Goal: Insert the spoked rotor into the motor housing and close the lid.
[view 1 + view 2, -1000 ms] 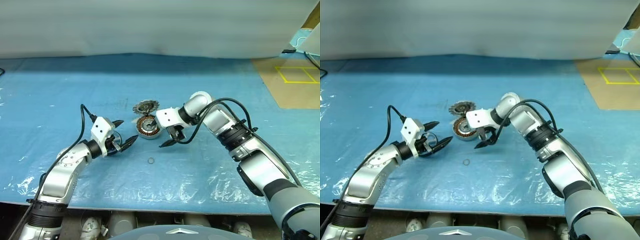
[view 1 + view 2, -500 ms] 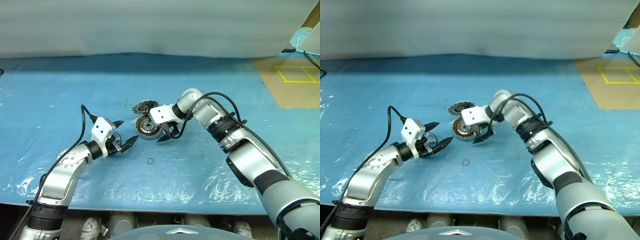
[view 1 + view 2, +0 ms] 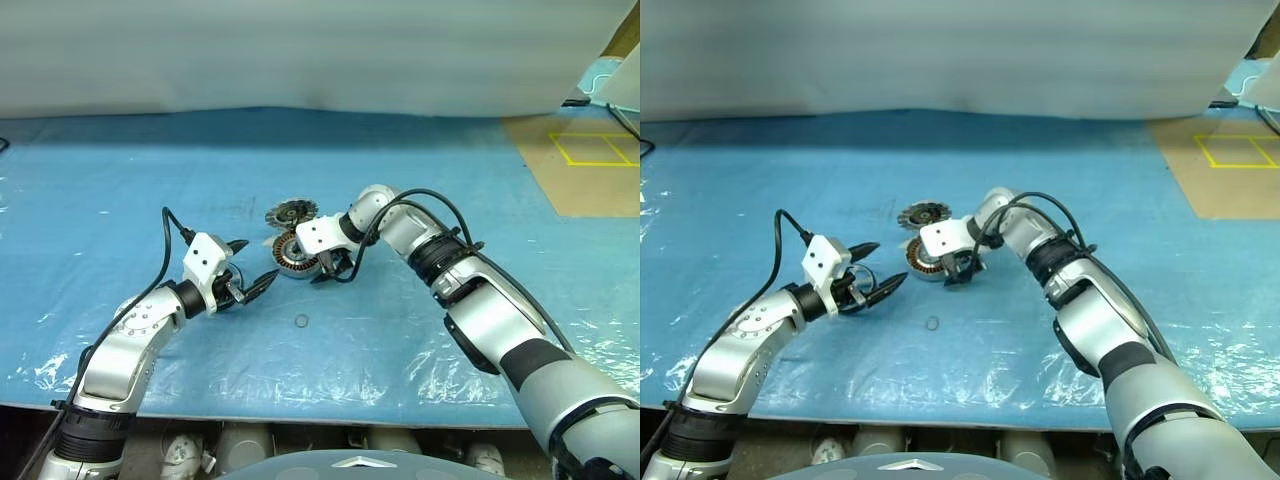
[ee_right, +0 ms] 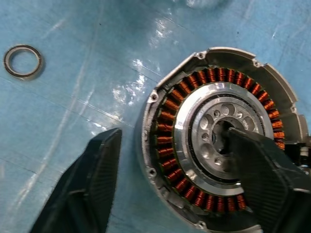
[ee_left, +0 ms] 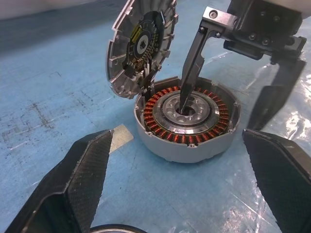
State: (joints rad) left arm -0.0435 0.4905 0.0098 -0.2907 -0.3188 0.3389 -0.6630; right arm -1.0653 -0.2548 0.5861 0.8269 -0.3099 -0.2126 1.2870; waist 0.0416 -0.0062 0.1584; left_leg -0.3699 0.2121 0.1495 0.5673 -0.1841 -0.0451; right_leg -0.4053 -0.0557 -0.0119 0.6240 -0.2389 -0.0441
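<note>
The motor housing (image 3: 296, 258) lies open on the blue sheet, copper windings ringing its silver hub (image 4: 221, 138). Its lid (image 5: 141, 46) stands tilted up at the housing's far edge, ribbed inner face showing. My right gripper (image 3: 331, 270) points down over the housing and is open. One fingertip (image 5: 187, 94) rests in the hub's centre hole. The other finger (image 4: 95, 182) hangs outside the housing wall, a small gap away. My left gripper (image 3: 259, 261) stays open just left of the housing, aimed at it, holding nothing. The spoked rotor is out of view.
A small thin ring (image 3: 302, 321) lies on the sheet in front of the housing. A white patch of tape (image 5: 119, 138) sits beside the housing's base. A brown board with a yellow square (image 3: 590, 160) lies far right. The table's front edge runs below both arms.
My right gripper has swung in from the housing's right and come down over it, its fingers narrowing, one tip now in the hub hole. The left arm has not moved.
</note>
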